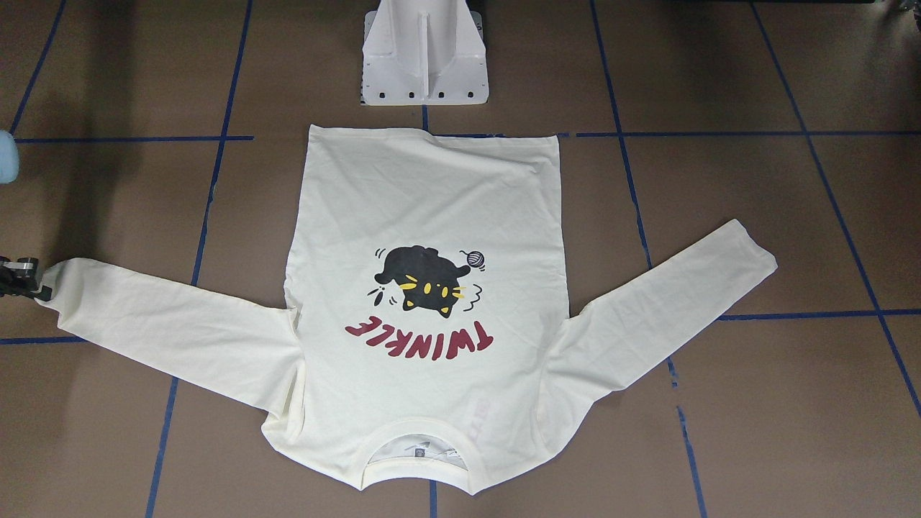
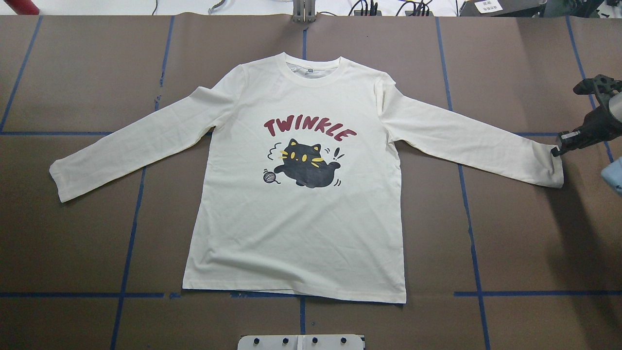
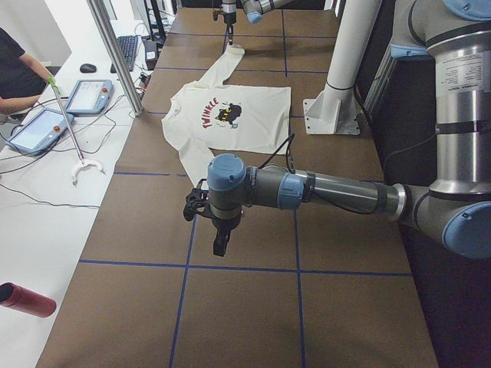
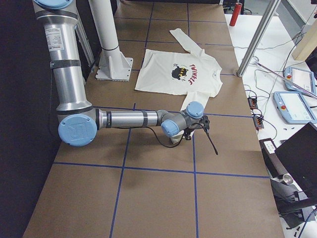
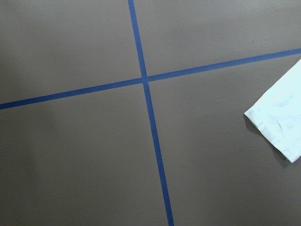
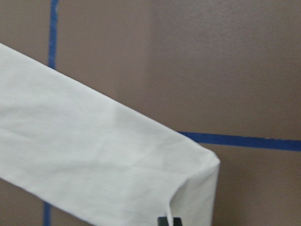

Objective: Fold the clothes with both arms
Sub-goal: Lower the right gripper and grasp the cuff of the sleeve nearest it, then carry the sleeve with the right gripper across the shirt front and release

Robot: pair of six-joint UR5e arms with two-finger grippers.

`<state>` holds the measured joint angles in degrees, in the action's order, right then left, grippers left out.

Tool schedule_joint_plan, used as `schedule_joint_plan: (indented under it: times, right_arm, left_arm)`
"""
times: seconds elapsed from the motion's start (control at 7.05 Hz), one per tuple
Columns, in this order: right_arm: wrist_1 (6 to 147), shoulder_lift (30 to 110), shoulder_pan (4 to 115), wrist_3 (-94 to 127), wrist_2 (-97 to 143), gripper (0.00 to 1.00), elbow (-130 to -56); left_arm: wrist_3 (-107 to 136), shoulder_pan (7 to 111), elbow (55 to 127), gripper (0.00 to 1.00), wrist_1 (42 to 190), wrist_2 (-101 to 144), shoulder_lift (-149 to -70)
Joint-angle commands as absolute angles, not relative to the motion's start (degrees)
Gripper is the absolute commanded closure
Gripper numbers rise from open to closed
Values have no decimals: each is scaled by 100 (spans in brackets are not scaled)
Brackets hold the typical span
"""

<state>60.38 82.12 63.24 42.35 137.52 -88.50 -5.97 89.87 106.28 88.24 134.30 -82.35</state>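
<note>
The cream-white long-sleeved T-shirt (image 2: 296,209) lies flat on the brown table, cat print and red "TWINKLE" up, sleeves spread, hem towards the robot. My right gripper (image 2: 555,151) is at the cuff (image 2: 551,167) of the sleeve on my right, and it looks shut on the cuff's corner. It shows at the front view's left edge (image 1: 39,291), and one fingertip (image 6: 169,220) shows in the right wrist view, where the cloth puckers. My left gripper (image 3: 220,247) hangs over bare table beyond the other cuff (image 5: 280,117). I cannot tell whether it is open or shut.
The white pedestal base (image 1: 424,61) stands just behind the hem. Blue tape lines (image 5: 146,80) cross the brown table. A side bench holds tablets (image 3: 42,126), cables and a red bottle (image 3: 27,299). A person (image 3: 15,69) sits there.
</note>
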Motion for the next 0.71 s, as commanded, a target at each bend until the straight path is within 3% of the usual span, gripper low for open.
schedule_joint_plan:
  times: [0.0, 0.14, 0.28, 0.43, 0.57]
  right_arm:
    - [6047, 7652, 5114, 6571, 12979, 100, -9945]
    - [6386, 6811, 4358, 7697, 12398, 100, -9967]
    - [7625, 5602, 3890, 7943, 11662, 100, -9871]
    - [8482, 4494, 3572, 8076, 10880, 100, -9435]
    - [8481, 3813, 3447, 8356, 10785, 100, -8735]
  left_arm:
    - [-598, 8983, 10635, 0, 8859, 13430, -8253]
    - [-598, 8982, 10643, 0, 8929, 13430, -8262]
    - [-598, 8982, 10609, 0, 8982, 13438, -8253]
    - [-598, 8982, 10565, 0, 9043, 13438, -8253]
    - [-598, 8982, 10582, 0, 9192, 13438, -8253]
